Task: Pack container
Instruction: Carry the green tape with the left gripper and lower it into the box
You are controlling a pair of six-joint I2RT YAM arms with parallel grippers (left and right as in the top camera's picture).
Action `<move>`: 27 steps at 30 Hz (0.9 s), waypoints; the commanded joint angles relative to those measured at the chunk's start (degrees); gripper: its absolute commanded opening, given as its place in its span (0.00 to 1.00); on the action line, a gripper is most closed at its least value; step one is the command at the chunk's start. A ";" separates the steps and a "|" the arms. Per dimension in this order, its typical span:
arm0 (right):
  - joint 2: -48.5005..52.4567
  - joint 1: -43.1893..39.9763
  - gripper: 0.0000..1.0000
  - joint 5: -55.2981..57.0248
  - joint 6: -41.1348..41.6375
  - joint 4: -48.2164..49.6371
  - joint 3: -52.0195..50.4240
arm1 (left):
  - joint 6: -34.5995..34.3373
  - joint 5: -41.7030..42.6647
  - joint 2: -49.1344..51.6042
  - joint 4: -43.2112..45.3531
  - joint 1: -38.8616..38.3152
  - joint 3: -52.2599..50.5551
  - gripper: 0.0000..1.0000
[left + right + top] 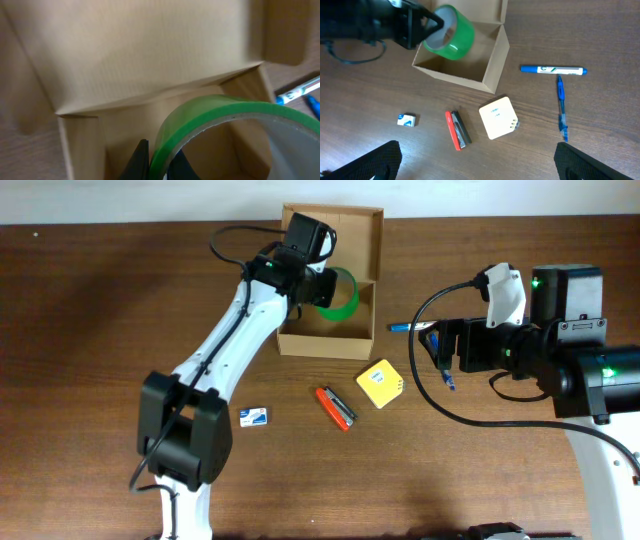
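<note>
The white left arm stretches to the open tan-brown cardboard box, its left gripper over the box's inside with jaws pinched on the wall of a green tape roll. The right gripper hovers right of the box, jaws spread wide, empty.

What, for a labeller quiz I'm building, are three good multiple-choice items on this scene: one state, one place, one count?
1. The right gripper is:
A. shut on a spoon
B. open, holding nothing
C. shut on a cup

2. The green tape roll is:
A. stacked on a plate
B. in the right gripper
C. in the left gripper, over the open box

3. Blue writing tools on the table:
A. one
B. two
C. four

Key:
1 B, its jaws stand wide apart with nothing between them.
2 C, the left jaws pinch the roll's wall above the box.
3 B, a marker and a pen lie close together.
</note>
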 commanded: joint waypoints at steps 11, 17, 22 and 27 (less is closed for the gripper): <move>-0.39 0.28 0.99 1.40 -0.50 -0.39 0.85 | -1.60 -7.21 2.12 -2.91 0.22 0.83 0.02; -0.42 0.28 0.99 1.38 -0.50 -0.57 0.85 | -1.60 -7.78 2.12 -4.15 0.22 0.17 0.02; -0.42 0.28 0.99 1.38 -0.48 -0.61 0.85 | -4.57 -7.82 2.14 -4.35 0.22 -0.98 0.02; -0.42 0.28 0.99 1.36 -0.48 -0.63 0.85 | -10.32 -8.07 2.16 -3.96 0.22 -3.19 0.02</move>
